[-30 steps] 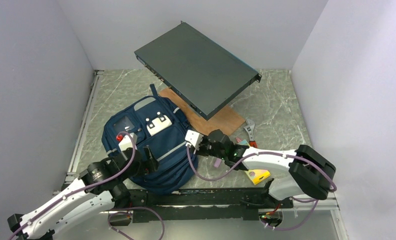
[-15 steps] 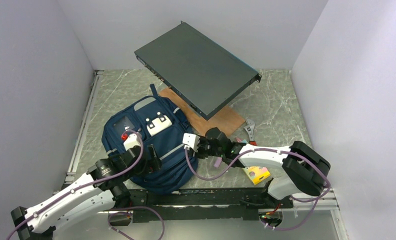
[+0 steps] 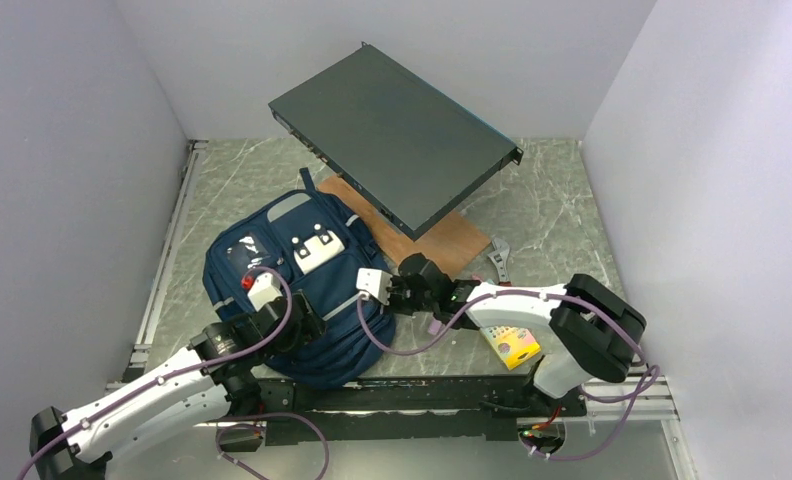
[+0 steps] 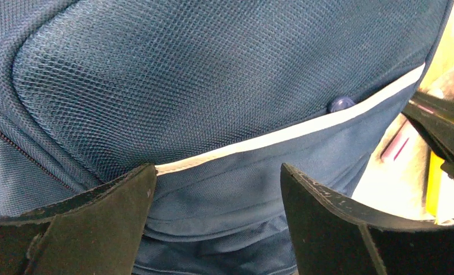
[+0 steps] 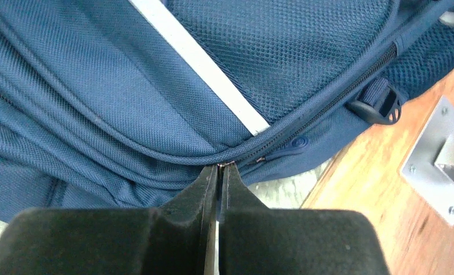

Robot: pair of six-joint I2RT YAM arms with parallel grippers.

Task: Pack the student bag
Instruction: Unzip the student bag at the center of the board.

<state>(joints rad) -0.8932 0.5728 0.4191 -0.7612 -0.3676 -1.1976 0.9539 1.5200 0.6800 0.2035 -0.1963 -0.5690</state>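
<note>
The navy student bag lies flat on the table left of centre, front up, with light grey stripes. My left gripper hovers over its lower front. In the left wrist view the gripper is open, its fingers either side of the fabric below the grey stripe. My right gripper is at the bag's right edge. In the right wrist view it is shut on a small metal zip pull on the bag's side zip. A blue pull tab lies just beyond.
A large dark flat box leans tilted at the back over a wooden board. A wrench, a yellow item and a small pink item lie right of the bag. A white flap is part of the bag's front.
My right gripper has moved down at the bag's right edge and shut. My left gripper has moved down towards the bag's front.
</note>
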